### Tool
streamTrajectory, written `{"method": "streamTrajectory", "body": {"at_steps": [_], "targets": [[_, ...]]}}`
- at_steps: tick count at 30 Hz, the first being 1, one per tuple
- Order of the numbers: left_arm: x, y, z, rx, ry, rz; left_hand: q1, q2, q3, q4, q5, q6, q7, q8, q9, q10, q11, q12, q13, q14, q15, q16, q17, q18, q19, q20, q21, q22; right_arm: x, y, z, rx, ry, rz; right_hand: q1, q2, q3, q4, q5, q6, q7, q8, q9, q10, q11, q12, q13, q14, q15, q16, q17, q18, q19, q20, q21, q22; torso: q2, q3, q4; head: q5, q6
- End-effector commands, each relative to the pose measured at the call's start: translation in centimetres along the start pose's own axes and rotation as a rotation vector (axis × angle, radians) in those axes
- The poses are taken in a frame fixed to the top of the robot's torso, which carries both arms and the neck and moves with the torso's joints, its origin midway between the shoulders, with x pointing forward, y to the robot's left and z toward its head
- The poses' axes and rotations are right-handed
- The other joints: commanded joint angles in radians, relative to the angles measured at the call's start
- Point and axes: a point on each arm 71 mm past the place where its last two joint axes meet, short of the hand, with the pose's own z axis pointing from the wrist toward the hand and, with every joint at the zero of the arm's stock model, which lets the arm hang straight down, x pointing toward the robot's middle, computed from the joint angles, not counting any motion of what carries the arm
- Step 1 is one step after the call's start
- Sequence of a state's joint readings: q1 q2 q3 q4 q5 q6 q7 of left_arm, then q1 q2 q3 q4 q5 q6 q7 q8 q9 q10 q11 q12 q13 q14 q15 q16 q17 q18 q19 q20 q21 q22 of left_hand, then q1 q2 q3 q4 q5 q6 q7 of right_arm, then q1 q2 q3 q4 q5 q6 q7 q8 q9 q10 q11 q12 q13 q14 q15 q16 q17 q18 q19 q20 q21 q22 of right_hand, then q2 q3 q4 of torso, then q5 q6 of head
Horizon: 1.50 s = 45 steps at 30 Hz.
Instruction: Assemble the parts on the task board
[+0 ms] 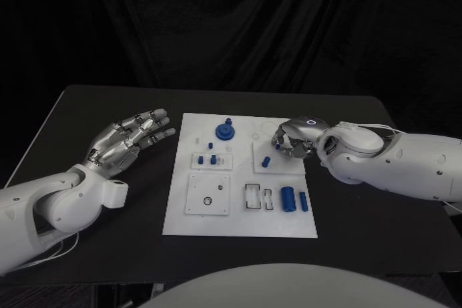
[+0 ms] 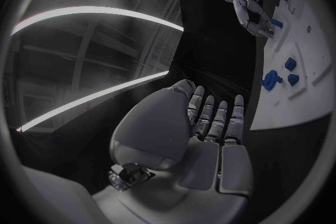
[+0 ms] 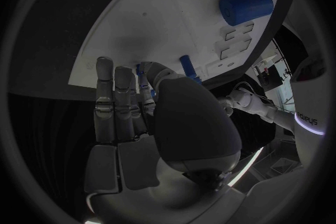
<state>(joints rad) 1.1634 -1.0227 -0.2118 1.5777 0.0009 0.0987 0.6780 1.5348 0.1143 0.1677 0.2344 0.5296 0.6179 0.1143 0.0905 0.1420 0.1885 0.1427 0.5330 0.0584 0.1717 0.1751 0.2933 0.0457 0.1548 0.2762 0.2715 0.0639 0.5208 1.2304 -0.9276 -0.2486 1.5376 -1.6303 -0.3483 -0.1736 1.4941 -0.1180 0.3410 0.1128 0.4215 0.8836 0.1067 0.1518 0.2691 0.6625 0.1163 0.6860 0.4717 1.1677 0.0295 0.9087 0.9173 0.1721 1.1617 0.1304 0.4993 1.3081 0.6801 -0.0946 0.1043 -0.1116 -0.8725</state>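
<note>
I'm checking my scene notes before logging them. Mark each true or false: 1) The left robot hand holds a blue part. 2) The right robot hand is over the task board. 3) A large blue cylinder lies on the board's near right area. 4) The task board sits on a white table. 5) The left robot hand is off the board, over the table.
1) False: the left robot hand is empty, fingers spread.
2) True: the right robot hand is above the task board, beside a small blue peg.
3) True: the large blue cylinder lies there, a thinner blue rod next to it.
4) False: the table is black.
5) True.
</note>
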Motion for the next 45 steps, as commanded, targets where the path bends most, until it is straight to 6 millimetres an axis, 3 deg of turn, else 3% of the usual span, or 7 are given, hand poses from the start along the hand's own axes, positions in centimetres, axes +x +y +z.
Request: {"method": "streamTrajectory", "body": {"at_steps": [1, 8, 14, 17, 31, 35, 45], "targets": [[0.2, -0.6, 0.0, 0.101, 0.014, -0.022, 0.0, -0.01, 0.004, -0.005, 0.009, -0.007, -0.001, -0.001, -0.002, -0.008, -0.002, -0.007, -0.001, -0.006, 0.004, -0.003, -0.001, 0.009, 0.004, 0.002, 0.001, -0.002, 0.1, 0.0, 0.0, -0.02, -0.029, 0.012, -0.006, 0.015, -0.01, -0.018, 0.003, 0.02, -0.005, 0.05, 0.05, 0.012, -0.006, 0.011, 0.002, -0.006, -0.006, -0.005, -0.003, 0.003, -0.003, -0.004, 0.001, 0.012, -0.001, -0.0007, 0.0009, 0.0, 0.0], [0.2, -0.3, 0.0, 0.089, 0.017, -0.028, -0.001, -0.011, 0.004, -0.005, 0.01, -0.011, -0.001, -0.002, -0.003, -0.009, -0.002, -0.01, -0.001, -0.006, 0.006, -0.004, -0.001, 0.009, 0.003, 0.003, 0.001, -0.004, 0.5, 0.0, 0.2, -0.03, -0.039, 0.015, -0.009, 0.036, -0.019, -0.043, 0.004, -0.021, 0.005, 0.138, 0.147, 0.03, -0.014, 0.025, 0.003, 0.001, -0.009, 0.002, -0.001, 0.002, 0.005, -0.009, 0.013, 0.029, 0.0, -0.0003, 0.0003, -0.001, 0.0], [0.3, 0.0, -0.2, 0.085, 0.016, -0.033, -0.003, -0.008, 0.01, -0.007, 0.014, -0.006, 0.001, 0.0, -0.003, -0.01, -0.003, -0.009, -0.001, -0.002, 0.012, 0.004, 0.001, 0.009, 0.008, 0.007, 0.001, -0.001, 0.7, 0.1, 0.3, -0.035, -0.051, 0.028, -0.009, 0.047, -0.017, -0.049, 0.001, -0.041, 0.012, 0.185, 0.193, 0.046, -0.022, 0.034, 0.003, 0.011, -0.015, 0.011, 0.006, 0.001, 0.015, -0.014, 0.026, 0.034, 0.0, -0.0006, 0.0013, -0.002, 0.0], [0.3, 0.2, -0.4, 0.081, 0.014, -0.037, -0.003, -0.007, 0.011, -0.008, 0.016, -0.005, 0.001, 0.0, -0.003, -0.009, -0.003, -0.007, 0.0, 0.0, 0.014, 0.005, 0.001, 0.009, 0.009, 0.008, 0.002, 0.0, 0.7, 0.1, 0.4, -0.035, -0.053, 0.037, -0.006, 0.056, -0.013, -0.056, -0.007, -0.046, 0.025, 0.228, 0.231, 0.077, -0.036, 0.043, -0.001, 0.023, -0.029, 0.023, 0.015, -0.001, 0.027, -0.026, 0.044, 0.039, 0.0, -0.0009, -0.0002, -0.001, 0.0], [0.3, 0.7, -0.6, 0.065, 0.013, -0.043, -0.007, -0.001, 0.02, -0.008, 0.019, 0.004, 0.003, 0.004, -0.003, -0.007, -0.001, -0.004, 0.0, 0.004, 0.019, 0.01, 0.001, 0.008, 0.018, 0.013, 0.004, 0.003, 0.5, 0.0, 0.5, -0.032, -0.086, 0.047, 0.023, 0.074, 0.007, -0.079, -0.013, -0.055, 0.032, 0.267, 0.266, 0.123, -0.044, 0.045, -0.011, 0.034, -0.036, 0.029, 0.019, -0.005, 0.04, -0.035, 0.066, 0.045, -0.001, -0.0009, -0.0006, -0.002, 0.0], [0.3, 0.8, -0.6, 0.062, 0.012, -0.043, -0.007, 0.0, 0.022, -0.009, 0.019, 0.007, 0.004, 0.005, -0.003, -0.006, 0.0, -0.002, 0.0, 0.005, 0.02, 0.012, 0.002, 0.008, 0.019, 0.014, 0.005, 0.004, 0.4, 0.0, 0.4, -0.032, -0.1, 0.049, 0.035, 0.073, 0.027, -0.091, -0.071, -0.058, 0.035, 0.274, 0.273, 0.136, -0.043, 0.039, -0.019, 0.039, -0.034, 0.029, 0.02, -0.007, 0.043, -0.035, 0.079, 0.047, -0.001, -0.0015, -0.001, -0.003, 0.0], [0.2, 1.0, -0.6, 0.05, 0.012, -0.044, -0.01, 0.001, 0.026, -0.009, 0.018, 0.012, 0.007, 0.007, -0.003, -0.003, 0.005, 0.002, 0.001, 0.009, 0.023, 0.017, 0.002, 0.007, 0.022, 0.016, 0.005, 0.003, 0.0, 0.0, -0.2, -0.032, -0.135, 0.062, 0.028, 0.066, 0.033, -0.089, -0.079, -0.054, 0.037, 0.279, 0.275, 0.145, -0.043, 0.037, -0.022, 0.045, -0.032, 0.034, 0.024, -0.009, 0.047, -0.034, 0.09, 0.049, -0.002, -0.0019, 0.0003, 0.002, 0.0]]}}
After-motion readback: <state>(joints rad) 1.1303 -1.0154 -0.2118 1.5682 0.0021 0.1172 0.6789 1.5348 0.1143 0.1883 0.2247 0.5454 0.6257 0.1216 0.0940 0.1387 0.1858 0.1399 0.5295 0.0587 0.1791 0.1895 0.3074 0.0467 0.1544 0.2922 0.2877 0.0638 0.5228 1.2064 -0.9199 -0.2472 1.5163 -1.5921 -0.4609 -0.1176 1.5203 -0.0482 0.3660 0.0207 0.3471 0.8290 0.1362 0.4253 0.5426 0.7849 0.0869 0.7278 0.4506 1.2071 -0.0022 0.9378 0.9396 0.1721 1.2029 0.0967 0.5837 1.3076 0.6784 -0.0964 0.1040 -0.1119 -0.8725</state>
